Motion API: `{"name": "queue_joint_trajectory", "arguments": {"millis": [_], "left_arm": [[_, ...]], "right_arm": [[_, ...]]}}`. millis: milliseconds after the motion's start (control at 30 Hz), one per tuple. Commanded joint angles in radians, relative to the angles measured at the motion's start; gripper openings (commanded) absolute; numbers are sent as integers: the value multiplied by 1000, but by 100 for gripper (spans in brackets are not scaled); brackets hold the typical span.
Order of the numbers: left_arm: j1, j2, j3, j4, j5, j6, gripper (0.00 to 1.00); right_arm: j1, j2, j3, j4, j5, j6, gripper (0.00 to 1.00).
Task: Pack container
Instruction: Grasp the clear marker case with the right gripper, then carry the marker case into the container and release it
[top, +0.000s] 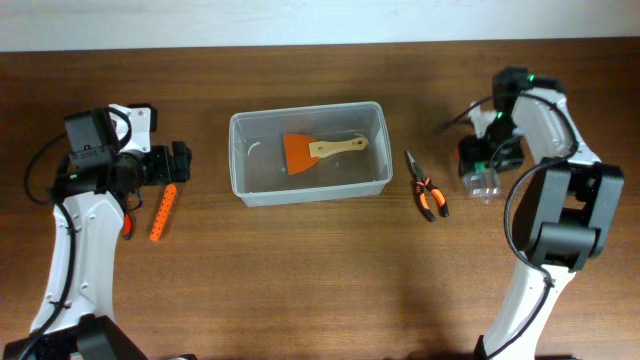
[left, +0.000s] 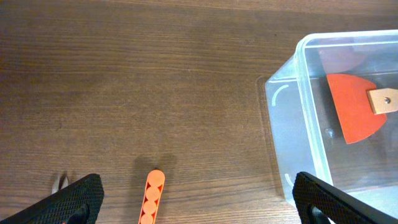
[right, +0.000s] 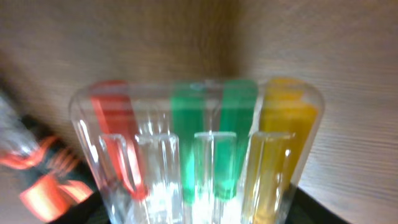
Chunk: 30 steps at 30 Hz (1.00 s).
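Note:
The clear plastic container (top: 308, 150) stands mid-table and holds an orange scraper with a wooden handle (top: 318, 150). My left gripper (top: 180, 163) is wide open and empty, left of the container and above the far end of an orange perforated bar (top: 162, 212). In the left wrist view the bar (left: 151, 198) lies between my open fingers (left: 199, 208), with the container's corner (left: 292, 99) at the right. My right gripper (top: 487, 160) is closing around a clear case of red, green and yellow pieces (right: 199, 149), right of the container.
Pliers with orange and black handles (top: 427, 190) lie between the container and the right gripper; they also show blurred in the right wrist view (right: 40, 180). A small red-handled tool (top: 127, 225) lies partly hidden under the left arm.

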Motion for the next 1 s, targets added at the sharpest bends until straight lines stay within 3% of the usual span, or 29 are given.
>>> {"name": "queue_joint_trajectory", "arguments": {"millis": [0, 100, 300, 467, 567, 733, 967], "left_arm": [[5, 5, 18, 2, 5, 16, 99], [5, 5, 18, 2, 5, 16, 99], [5, 5, 18, 2, 5, 16, 99], [5, 5, 18, 2, 5, 16, 99], [5, 5, 18, 2, 5, 16, 99], [5, 5, 18, 2, 5, 16, 99], [5, 5, 18, 2, 5, 16, 99]], "right_arm": [[38, -69, 233, -111, -43, 56, 56], [127, -86, 480, -264, -58, 64, 36], [452, -86, 791, -332, -57, 38, 37], [700, -54, 777, -232, 11, -28, 39], [778, -2, 731, -174, 98, -63, 39], [797, 106, 599, -22, 97, -227, 45], [806, 160, 444, 208, 63, -295, 45]]}}
